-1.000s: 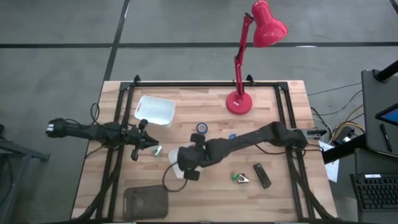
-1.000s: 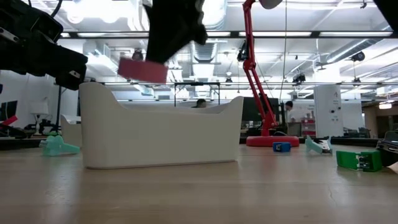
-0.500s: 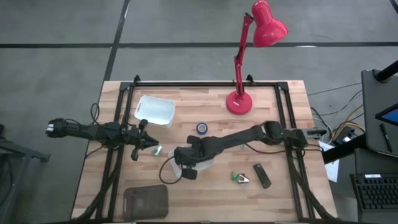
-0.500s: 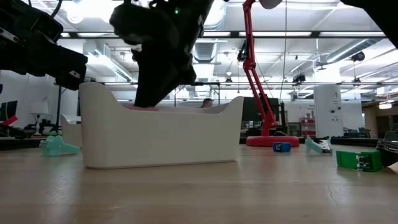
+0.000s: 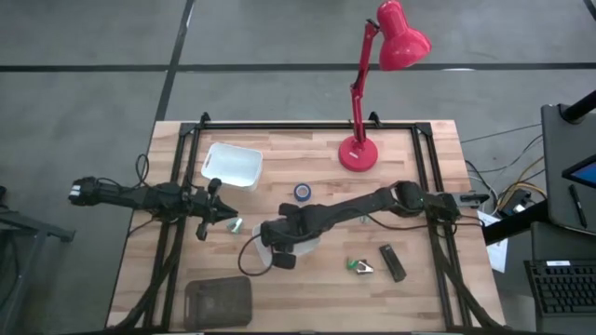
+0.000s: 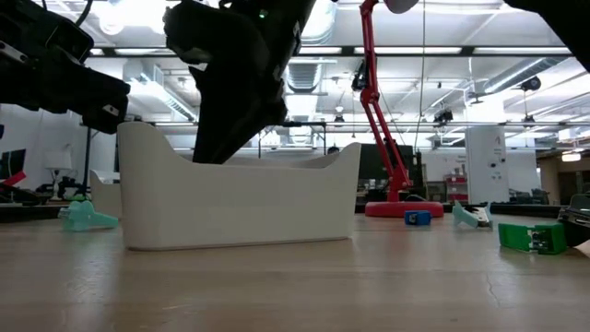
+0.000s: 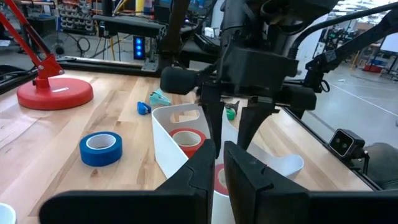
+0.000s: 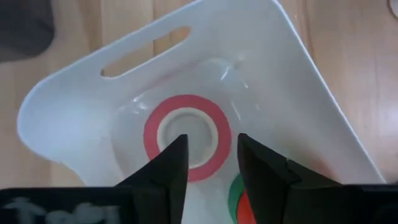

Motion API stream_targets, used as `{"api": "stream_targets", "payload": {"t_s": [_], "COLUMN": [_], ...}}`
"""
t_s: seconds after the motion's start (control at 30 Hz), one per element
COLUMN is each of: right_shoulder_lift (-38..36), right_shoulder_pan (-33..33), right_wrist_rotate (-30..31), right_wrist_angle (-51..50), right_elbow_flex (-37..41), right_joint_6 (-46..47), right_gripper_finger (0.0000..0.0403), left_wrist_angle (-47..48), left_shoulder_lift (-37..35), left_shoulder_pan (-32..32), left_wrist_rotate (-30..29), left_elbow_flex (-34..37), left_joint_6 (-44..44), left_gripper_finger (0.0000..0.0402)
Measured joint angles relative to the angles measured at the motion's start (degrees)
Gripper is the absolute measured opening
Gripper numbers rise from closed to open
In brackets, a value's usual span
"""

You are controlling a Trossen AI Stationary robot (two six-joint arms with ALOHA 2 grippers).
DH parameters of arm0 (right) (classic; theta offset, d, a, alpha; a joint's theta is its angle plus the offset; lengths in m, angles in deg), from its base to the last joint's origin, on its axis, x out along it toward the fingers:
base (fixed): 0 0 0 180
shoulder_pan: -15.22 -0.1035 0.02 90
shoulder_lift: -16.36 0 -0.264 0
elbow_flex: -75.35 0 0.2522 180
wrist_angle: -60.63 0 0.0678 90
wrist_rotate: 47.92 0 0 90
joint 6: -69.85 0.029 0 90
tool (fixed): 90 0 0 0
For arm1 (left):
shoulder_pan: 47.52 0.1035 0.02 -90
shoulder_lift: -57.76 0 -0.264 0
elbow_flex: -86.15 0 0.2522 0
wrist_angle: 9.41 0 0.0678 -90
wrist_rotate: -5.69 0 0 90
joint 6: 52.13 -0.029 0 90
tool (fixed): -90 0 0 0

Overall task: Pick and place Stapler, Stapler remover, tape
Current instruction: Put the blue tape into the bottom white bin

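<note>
My right gripper [image 8: 211, 162] hangs open inside a white bin [image 5: 312, 244] at the table's middle, fingers pointing down. Its fingertips stand above a pink-red tape roll [image 8: 186, 137], which lies flat on the bin's floor. A second, red roll [image 8: 239, 198] lies beside it. In the low view the bin wall [image 6: 240, 198] hides the fingertips. A blue tape roll [image 5: 303, 192] lies flat on the wood behind the bin. The black stapler [image 5: 392, 261] and a small green tool [image 5: 358, 267] lie to the right. My left gripper [image 7: 221, 168] waits at the left, shut on nothing.
A second white bin [image 5: 232, 165] stands at the far left and a dark tray [image 5: 219, 302] at the near left. A red desk lamp [image 5: 357, 154] stands at the back. A teal piece [image 5: 235, 224] lies by my left gripper, a small blue piece [image 5: 347, 203] mid-table.
My right gripper has come down and slightly toward the table's left edge, carrying the pink-red roll from above the bin's rim into the bin. The roll now lies flat on the bin's floor, free of the fingers.
</note>
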Motion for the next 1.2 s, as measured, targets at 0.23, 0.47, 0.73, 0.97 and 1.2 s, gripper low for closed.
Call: {"api": "stream_targets", "payload": {"t_s": [0.23,0.47,0.73,0.97,1.2], "right_shoulder_lift": [-3.05,-7.57,-10.91,-10.82,-10.76], "right_shoulder_pan": [0.39,2.31,8.35,14.11,20.06], "right_wrist_rotate": [5.03,9.1,8.75,-0.08,-10.69], "right_wrist_angle": [-2.91,-5.7,-11.35,-8.42,-6.93], "right_elbow_flex": [-2.52,-2.25,-1.05,0.8,3.22], "right_joint_6": [-8.83,-15.83,-18.75,-26.37,-29.96], "right_gripper_finger": [0.0158,0.016,0.0157,0.0159,0.0151], "left_wrist_angle": [0.0,0.0,0.0,0.0,0.0], "left_shoulder_lift": [0.0,0.0,0.0,0.0,0.0], "left_shoulder_pan": [0.0,0.0,-0.01,-0.01,-0.01], "left_wrist_rotate": [0.0,0.0,0.0,-0.01,-0.01], "left_elbow_flex": [0.0,0.0,0.0,0.0,0.0], "left_joint_6": [0.0,0.0,0.01,0.0,0.02], "left_gripper_finger": [0.0039,0.0039,0.0039,0.0039,0.0039]}}
